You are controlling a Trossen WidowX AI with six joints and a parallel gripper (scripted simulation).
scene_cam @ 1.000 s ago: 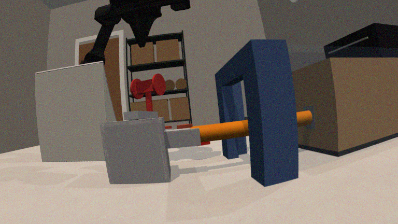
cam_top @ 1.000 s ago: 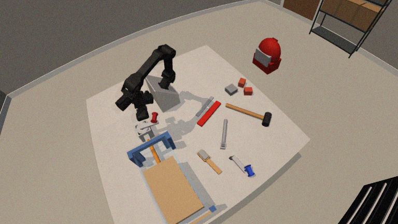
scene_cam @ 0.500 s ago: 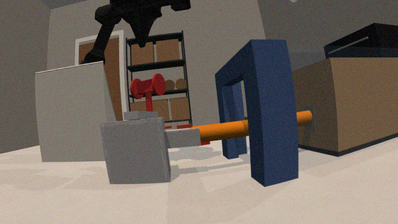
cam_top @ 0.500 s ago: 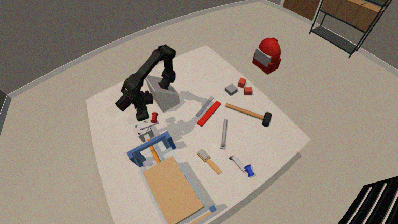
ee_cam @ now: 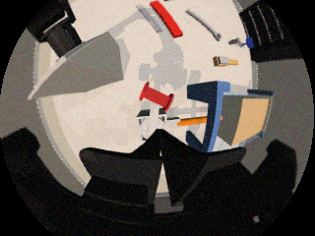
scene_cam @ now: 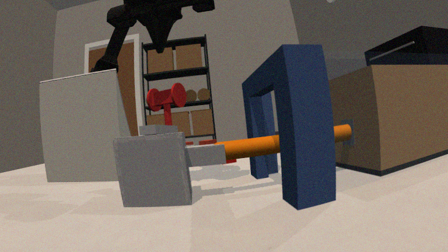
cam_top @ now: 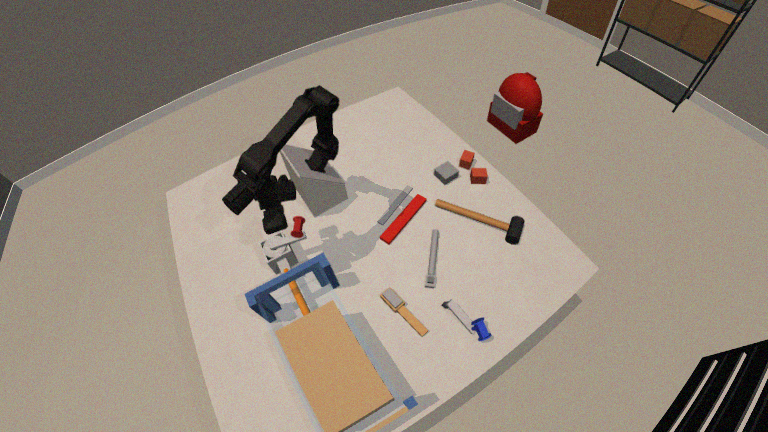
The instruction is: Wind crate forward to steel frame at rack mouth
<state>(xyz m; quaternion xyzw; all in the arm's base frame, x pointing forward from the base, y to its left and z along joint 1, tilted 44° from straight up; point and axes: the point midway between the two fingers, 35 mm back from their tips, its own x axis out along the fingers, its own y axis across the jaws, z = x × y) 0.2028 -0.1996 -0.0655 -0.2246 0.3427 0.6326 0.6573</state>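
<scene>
My gripper (cam_top: 275, 229) (scene_cam: 160, 51) (ee_cam: 159, 132) is shut and empty, above the grey winch (scene_cam: 151, 170). The winch handle, with its red knob (cam_top: 297, 226) (scene_cam: 167, 96) (ee_cam: 157, 96), sits on top of the winch; its flat arm lies across the top and the knob stands up below the fingertips' height, not touched. The orange strap (cam_top: 298, 296) (scene_cam: 251, 147) (ee_cam: 193, 121) runs from the winch through the blue frame (cam_top: 287, 276) (scene_cam: 308, 120) to the crate (cam_top: 334, 365) (scene_cam: 409, 110) (ee_cam: 255, 120). The crate sits flat inside the clear panels, with a gap between its front and the frame.
A grey wedge-shaped block (cam_top: 322, 192) (scene_cam: 79, 130) (ee_cam: 94, 71) stands beside the winch, under the arm's base. A red bar (cam_top: 403, 219) (ee_cam: 166, 19), a mallet (cam_top: 475, 214), a wrench-like grey tool (cam_top: 433, 254), a brush (cam_top: 411, 318) and a blue-knobbed tool (cam_top: 480, 328) lie farther off.
</scene>
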